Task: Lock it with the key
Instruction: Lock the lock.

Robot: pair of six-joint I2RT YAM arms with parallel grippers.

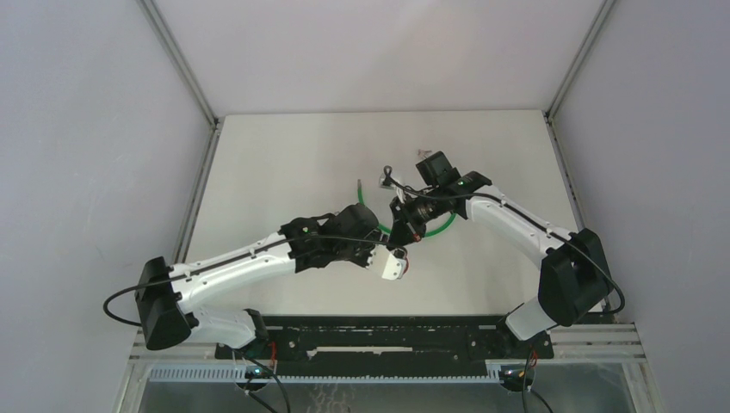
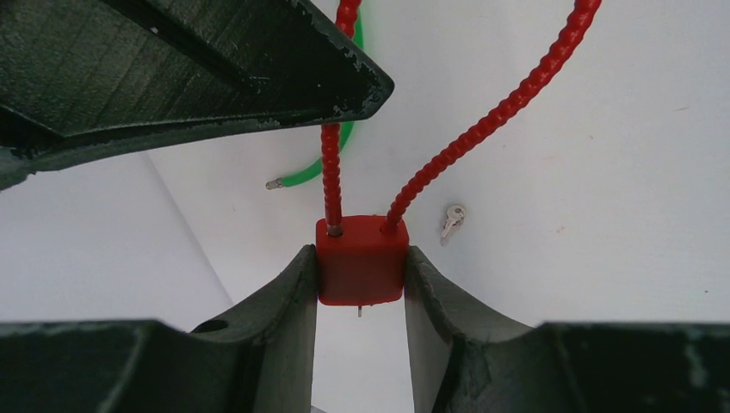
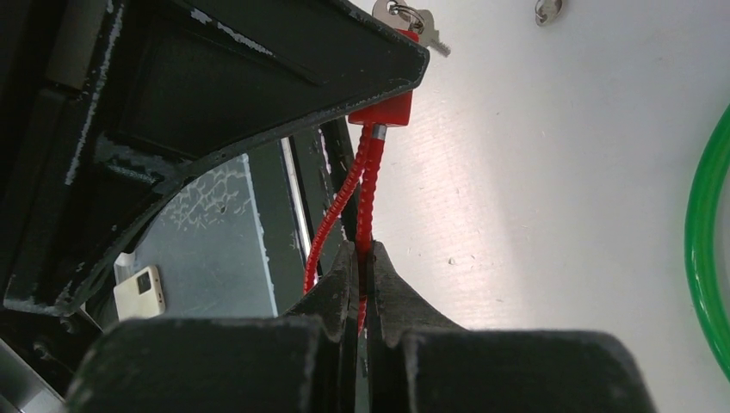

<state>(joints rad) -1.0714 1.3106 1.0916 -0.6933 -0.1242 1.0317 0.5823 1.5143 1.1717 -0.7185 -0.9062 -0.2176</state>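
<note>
L: my left end effector clamped on red lock body, both cable ends meeting its top | R: my right end effector pinched tight on the red cable near the body | key loose on counter, near the lock | green cable lying behind

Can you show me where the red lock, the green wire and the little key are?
red lock (image 2: 361,261), left wrist view, on the front of its square body.
green wire (image 3: 695,249), right wrist view, on the bend at the right edge.
little key (image 2: 454,215), left wrist view, on its round head.
</note>
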